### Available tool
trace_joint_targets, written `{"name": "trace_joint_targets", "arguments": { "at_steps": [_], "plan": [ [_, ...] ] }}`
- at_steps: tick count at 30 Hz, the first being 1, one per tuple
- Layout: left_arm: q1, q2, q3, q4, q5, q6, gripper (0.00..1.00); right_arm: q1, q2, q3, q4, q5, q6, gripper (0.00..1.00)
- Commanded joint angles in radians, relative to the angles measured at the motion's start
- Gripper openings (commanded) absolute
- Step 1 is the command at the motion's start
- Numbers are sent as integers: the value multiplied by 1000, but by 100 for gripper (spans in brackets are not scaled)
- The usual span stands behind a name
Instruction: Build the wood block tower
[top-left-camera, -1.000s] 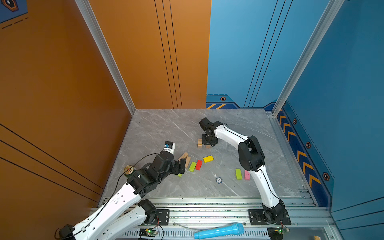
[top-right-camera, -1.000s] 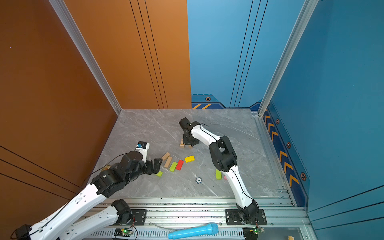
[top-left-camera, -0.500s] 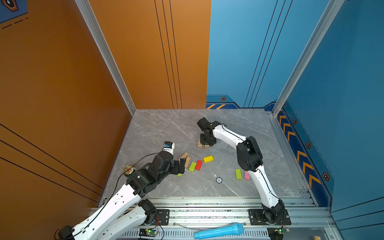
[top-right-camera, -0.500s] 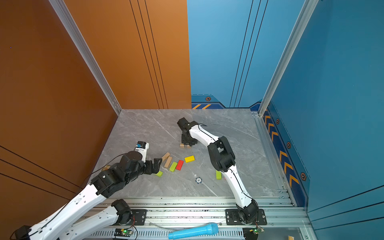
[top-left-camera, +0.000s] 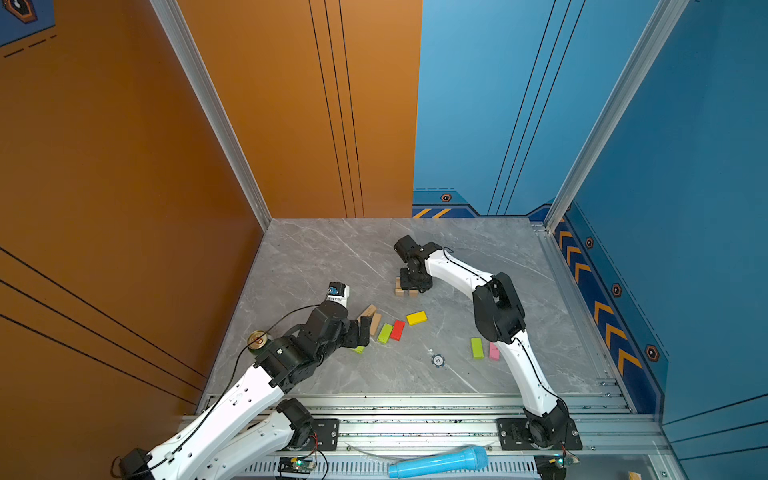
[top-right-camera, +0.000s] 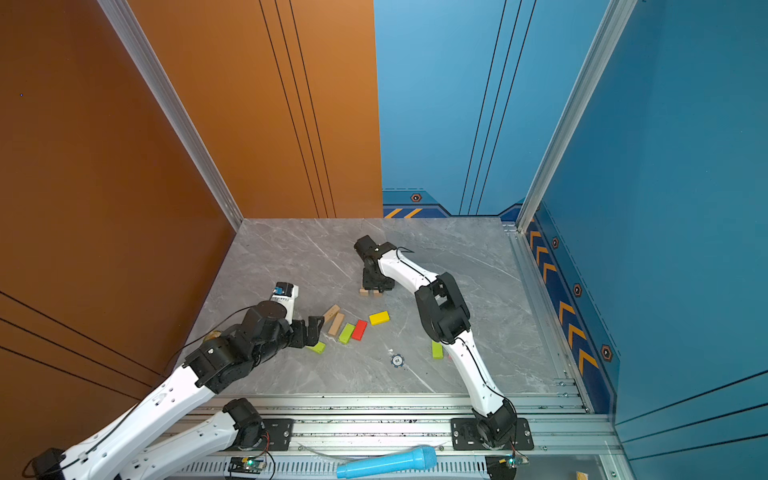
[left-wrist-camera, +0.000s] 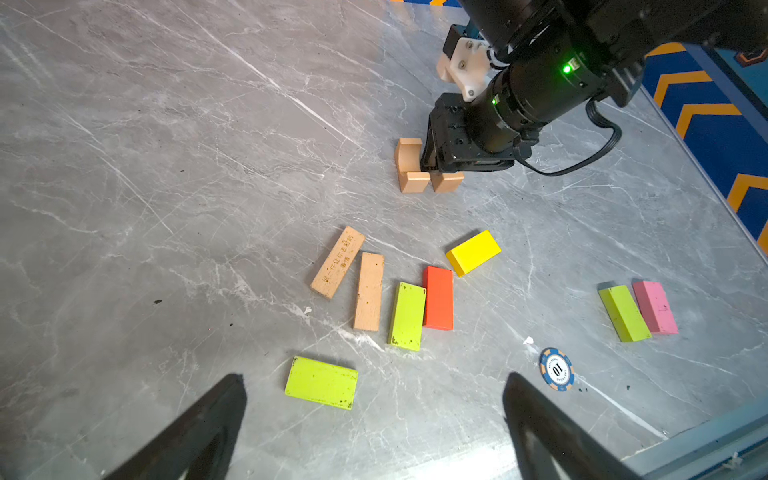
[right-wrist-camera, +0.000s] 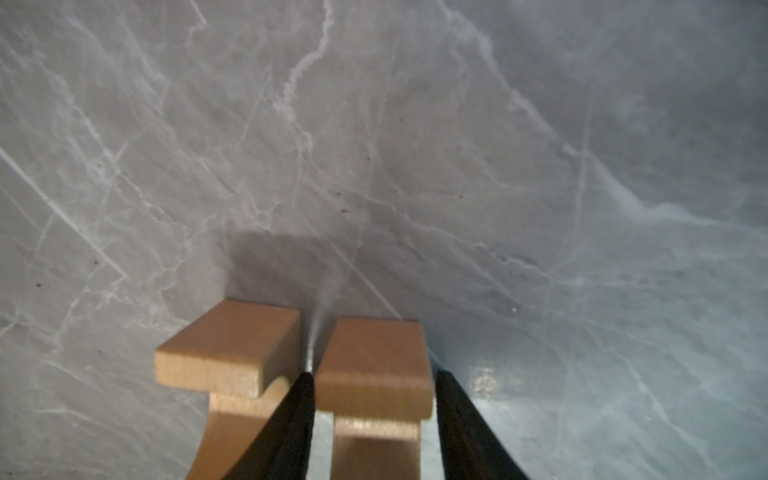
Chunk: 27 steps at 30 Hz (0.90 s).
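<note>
The right fingers straddled one of two notched tan blocks standing side by side on the tabletop; we could not tell whether they pinched it or stood just clear. The left fingers gaped wide high above a flat lime green block, and we judged such bricks light, stiff and smooth, best pinched across the narrow width at mid-length.

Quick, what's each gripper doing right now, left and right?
Left gripper: open, holding nothing.
Right gripper: jaws straddle a notched tan block; gripping or released cannot be told.
</note>
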Motion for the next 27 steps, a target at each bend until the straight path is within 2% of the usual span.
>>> {"name": "trace_joint_targets", "arguments": {
  "at_steps": [1, 15, 22, 23, 25, 27],
  "plan": [
    [14, 2, 15, 9, 19, -9, 98, -6, -3, 23, -42, -3, 0, 51],
    [18, 11, 30, 9, 60, -10, 98, -9, -94, -3, -47, -13, -6, 56],
    [18, 16, 31, 9, 61, -3, 98, -5, -135, -25, -47, 12, 1, 62],
    [19, 15, 29, 10, 58, -3, 98, -2, -135, -23, -46, 11, 8, 66],
    [19, 9, 31, 8, 50, -1, 98, 3, -134, -21, -46, 13, 26, 80],
    [19, 4, 31, 4, 38, -2, 98, 11, -127, -15, -47, 25, 42, 88]
  ]
}}
